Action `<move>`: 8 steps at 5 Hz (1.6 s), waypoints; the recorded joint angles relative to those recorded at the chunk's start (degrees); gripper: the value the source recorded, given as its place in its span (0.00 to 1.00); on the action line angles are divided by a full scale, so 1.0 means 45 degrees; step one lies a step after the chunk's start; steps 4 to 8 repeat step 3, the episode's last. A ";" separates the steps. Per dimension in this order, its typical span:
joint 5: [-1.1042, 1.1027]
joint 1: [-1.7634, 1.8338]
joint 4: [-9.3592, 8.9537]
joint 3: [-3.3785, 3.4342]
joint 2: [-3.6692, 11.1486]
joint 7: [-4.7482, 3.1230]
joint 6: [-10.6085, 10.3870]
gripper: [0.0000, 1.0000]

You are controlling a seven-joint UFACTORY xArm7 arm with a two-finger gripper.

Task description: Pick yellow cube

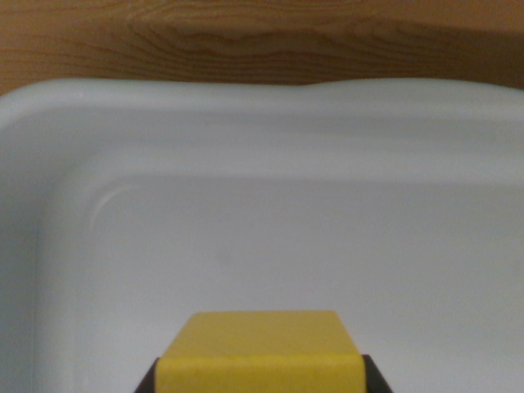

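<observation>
The yellow cube (pixel 260 340) fills the bottom middle of the wrist view, its top face and front face both showing. Dark fingertips (pixel 149 382) of my gripper (pixel 260 385) press against the cube's two sides at the lower edge of the picture, so the gripper is shut on the cube. Only small corners of the fingers show; the rest is out of frame. The cube hangs above the floor of a white plastic bin (pixel 246 123), and how high above I cannot tell.
The bin's rounded rim runs across the upper part of the view, with its corner on the wrist view's left. Beyond the rim lies a wooden tabletop (pixel 262 41). The bin's pale floor spreads out ahead of the cube.
</observation>
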 joint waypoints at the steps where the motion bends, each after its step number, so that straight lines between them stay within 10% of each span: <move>1: 0.0007 -0.0001 0.0124 0.0004 -0.0069 -0.0003 0.0192 1.00; 8: 0.0010 -0.0002 0.0187 0.0006 -0.0104 -0.0004 0.0291 1.00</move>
